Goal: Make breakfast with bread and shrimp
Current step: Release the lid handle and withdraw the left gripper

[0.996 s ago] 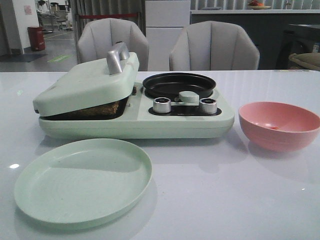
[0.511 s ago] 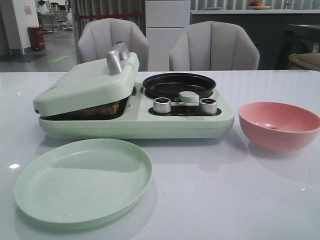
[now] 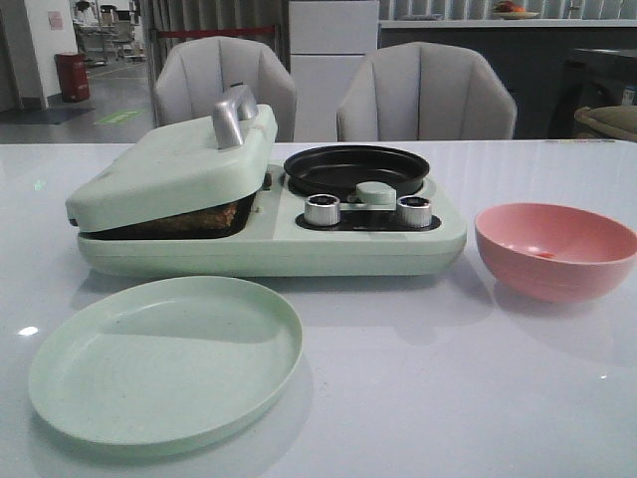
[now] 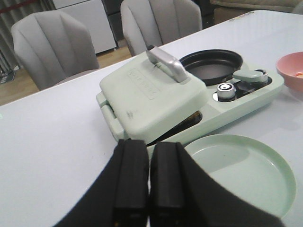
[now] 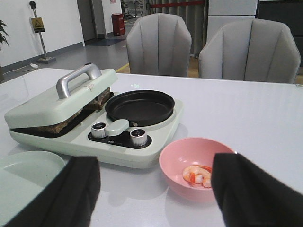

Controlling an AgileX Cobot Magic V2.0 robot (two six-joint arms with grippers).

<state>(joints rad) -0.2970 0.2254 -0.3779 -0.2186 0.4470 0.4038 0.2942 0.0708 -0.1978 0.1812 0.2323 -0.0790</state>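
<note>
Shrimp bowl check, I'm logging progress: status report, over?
Left gripper shut, empty. Right gripper open, empty. Shrimp in pink bowl; bread under press lid. Pan bare, path unobstructed.

The breakfast maker (image 3: 269,214) blocks the table's (image 3: 448,398) middle, its lid (image 3: 174,169) nearly shut over the bread (image 3: 194,219). The plate (image 3: 164,358) lies just before it and the pink bowl (image 3: 555,249) to its right; bare table runs between them.

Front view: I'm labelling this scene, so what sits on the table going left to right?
Round pale green plate → mint green breakfast maker with its hinged lid resting on bread → its black round pan → pink bowl.
</note>
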